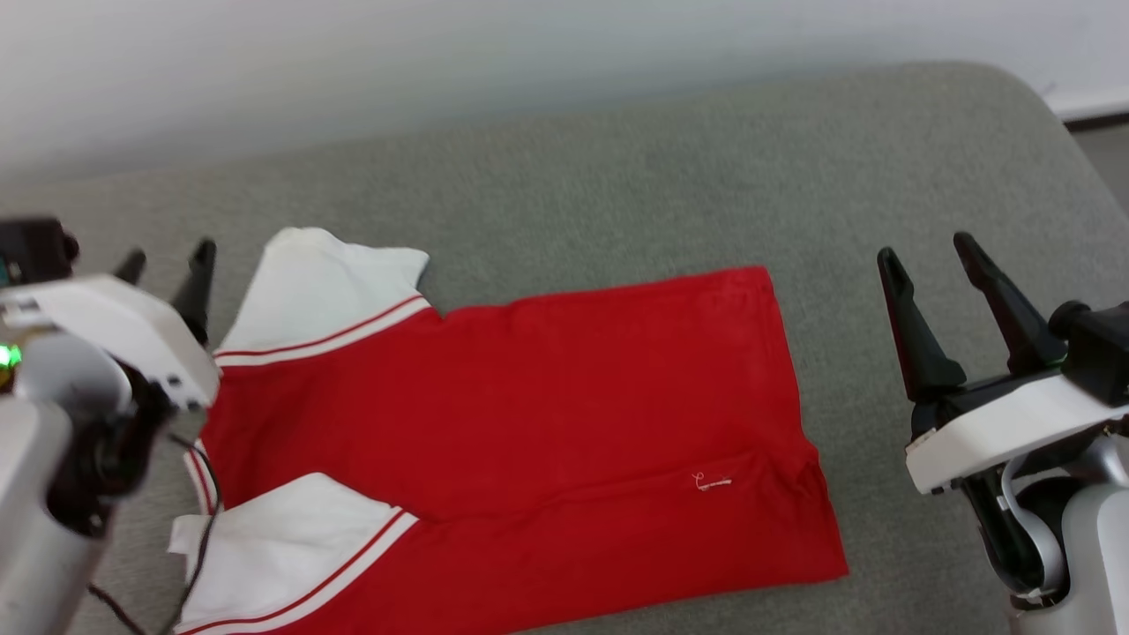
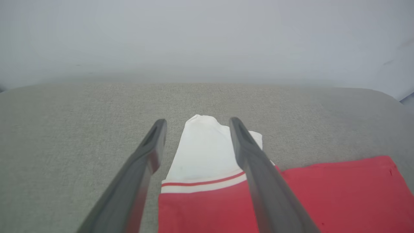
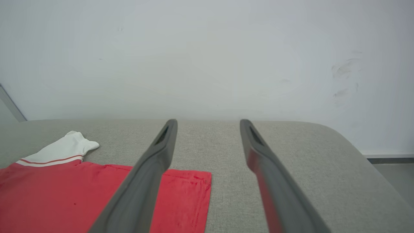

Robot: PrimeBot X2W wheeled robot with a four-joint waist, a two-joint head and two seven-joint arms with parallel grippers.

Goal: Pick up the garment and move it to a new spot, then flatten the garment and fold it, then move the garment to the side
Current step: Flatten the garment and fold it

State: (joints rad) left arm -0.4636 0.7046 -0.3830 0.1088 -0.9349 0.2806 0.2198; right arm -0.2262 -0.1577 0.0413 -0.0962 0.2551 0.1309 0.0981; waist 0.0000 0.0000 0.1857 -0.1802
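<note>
The garment (image 1: 529,414), a red shirt with white sleeves and red-and-white striped trim, lies flat on the grey cushion with its plain face up. Its sleeves point to the left of the head view and its hem lies to the right. My left gripper (image 1: 166,257) hovers open just left of the far sleeve, holding nothing; in the left wrist view the left gripper (image 2: 195,124) frames that white sleeve (image 2: 202,152) of the garment (image 2: 323,194). My right gripper (image 1: 928,249) stands open to the right of the hem, apart from the cloth. The right wrist view has the right gripper (image 3: 208,124) above bare cushion beside the garment (image 3: 81,194).
The grey upholstered cushion (image 1: 670,176) runs back to a pale wall (image 1: 441,62). Its rounded right corner (image 3: 339,139) drops off to the floor and a baseboard (image 3: 388,155). Bare cushion lies behind the garment and on its right.
</note>
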